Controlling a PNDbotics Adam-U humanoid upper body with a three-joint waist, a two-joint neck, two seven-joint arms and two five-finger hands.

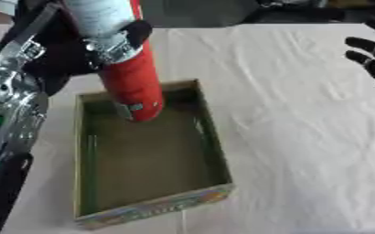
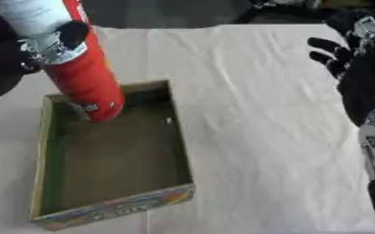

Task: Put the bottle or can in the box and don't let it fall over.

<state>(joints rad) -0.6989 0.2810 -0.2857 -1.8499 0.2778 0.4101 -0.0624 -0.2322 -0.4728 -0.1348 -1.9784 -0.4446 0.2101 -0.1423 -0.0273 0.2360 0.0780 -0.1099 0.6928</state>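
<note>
Left eye view: one box (image 1: 147, 155), open-topped, serves as landmark. The left hand (image 1: 103, 39), fingers curled round one red can (image 1: 131, 82), holds it tilted over the box's far-left corner, its lower end inside the rim; whether it touches the floor cannot be told. The grip round the can's middle probably lets the base seat first.

Right eye view: the right hand (image 2: 334, 55), fingers extended and holding nothing, hangs well right of the box, probably kept clear. One cloth-covered table (image 2: 254, 137) carries everything.

Black-fingered right hand (image 2: 333, 55), silver-jointed black arms, black-and-silver left hand (image 1: 110, 41).
</note>
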